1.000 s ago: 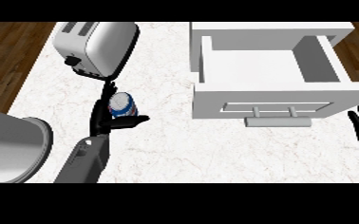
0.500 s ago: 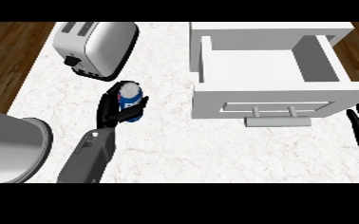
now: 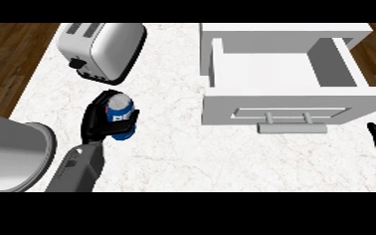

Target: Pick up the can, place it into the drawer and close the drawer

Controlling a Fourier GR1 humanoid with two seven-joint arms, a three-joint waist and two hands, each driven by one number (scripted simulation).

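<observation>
A blue can (image 3: 120, 116) with a silver top is held in my left hand (image 3: 98, 122), whose fingers curl round it over the left part of the white counter. The can looks raised and tilted slightly. To the right stands the white drawer (image 3: 283, 74), pulled open, its inside empty, with a grey handle (image 3: 290, 128) on its front. Only a black tip of my right hand (image 3: 371, 132) shows at the right edge; its fingers cannot be made out.
A silver toaster (image 3: 103, 50) stands at the back left, close behind the can. A large grey pot (image 3: 18, 154) sits at the left edge beside my left forearm. Dark wood floor shows beyond the counter's left edge.
My left hand, shut on the can, has lifted it and carried it a little to the left in the view. The drawer has stayed open.
</observation>
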